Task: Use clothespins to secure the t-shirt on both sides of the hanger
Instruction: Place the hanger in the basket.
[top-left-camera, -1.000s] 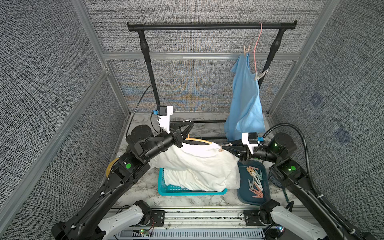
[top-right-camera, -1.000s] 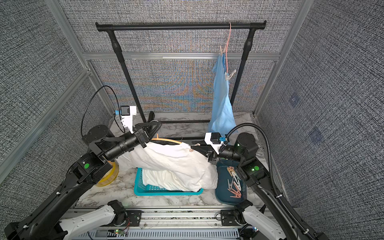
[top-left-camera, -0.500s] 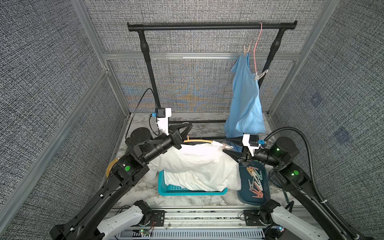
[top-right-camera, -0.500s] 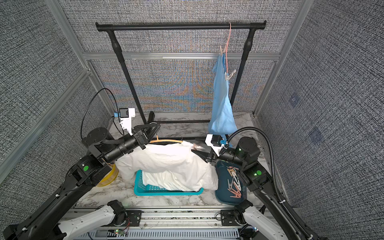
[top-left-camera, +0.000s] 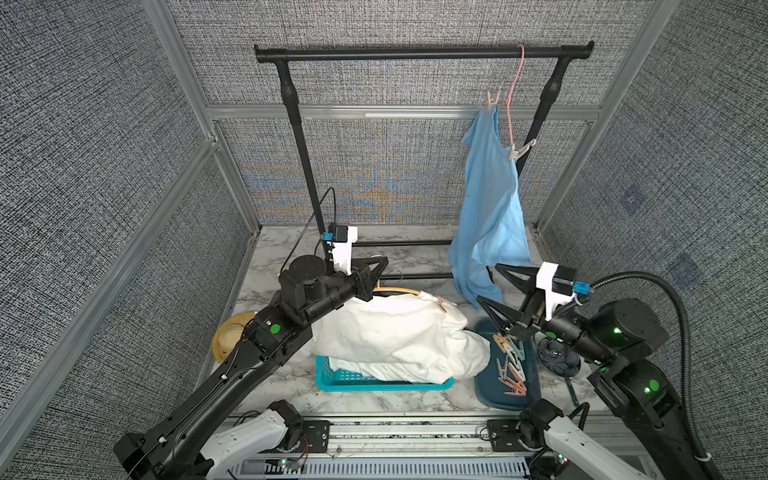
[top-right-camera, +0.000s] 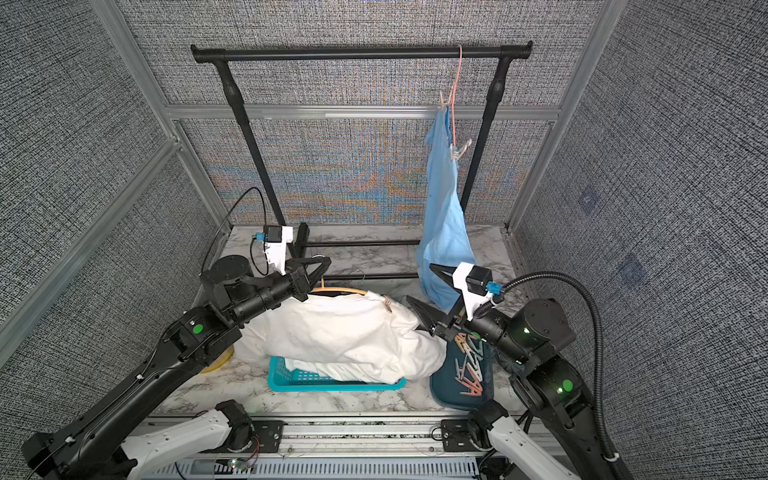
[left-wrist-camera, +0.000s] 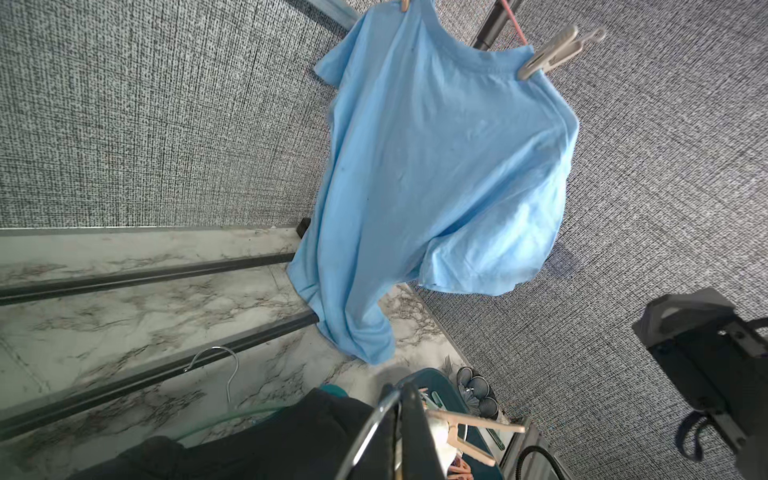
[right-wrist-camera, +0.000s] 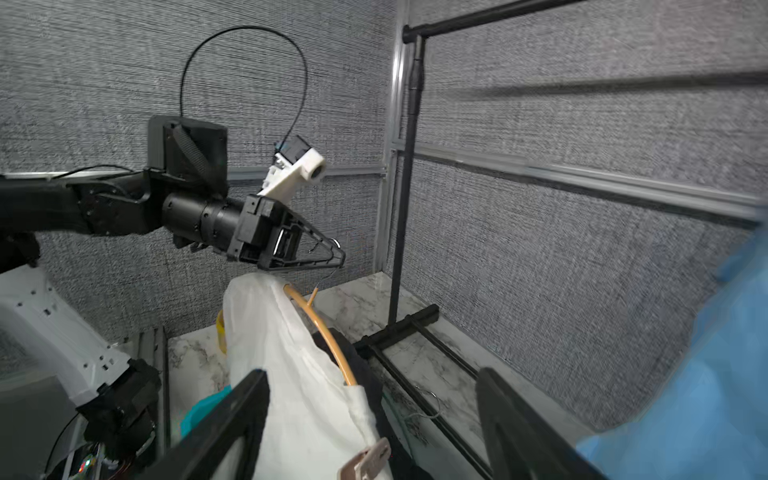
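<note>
A white t-shirt (top-left-camera: 395, 332) hangs on an orange hanger (right-wrist-camera: 328, 332) over the basket. My left gripper (top-left-camera: 383, 262) is shut on the hanger's wire hook (right-wrist-camera: 328, 272), and the same grip shows in the left wrist view (left-wrist-camera: 405, 399). One beige clothespin (top-left-camera: 441, 306) is clipped on the shirt's right shoulder, also seen as a clothespin (right-wrist-camera: 365, 461) in the right wrist view. My right gripper (top-left-camera: 490, 284) stands open just right of that pin, holding nothing. Several loose clothespins (top-left-camera: 513, 365) lie in a dark blue tray (top-left-camera: 488, 399).
A blue t-shirt (top-left-camera: 494, 199) hangs pinned on a pink hanger from the black rack (top-left-camera: 415, 52), close behind the right gripper. A teal basket (top-left-camera: 353, 380) sits under the white shirt. A spare wire hanger (left-wrist-camera: 228, 365) lies by the rack's base bars. A yellow object (top-left-camera: 228, 332) sits far left.
The right gripper has opened, let go of the beige clothespin on the shirt's shoulder and drawn back to the right. The left gripper still holds the hanger hook.
</note>
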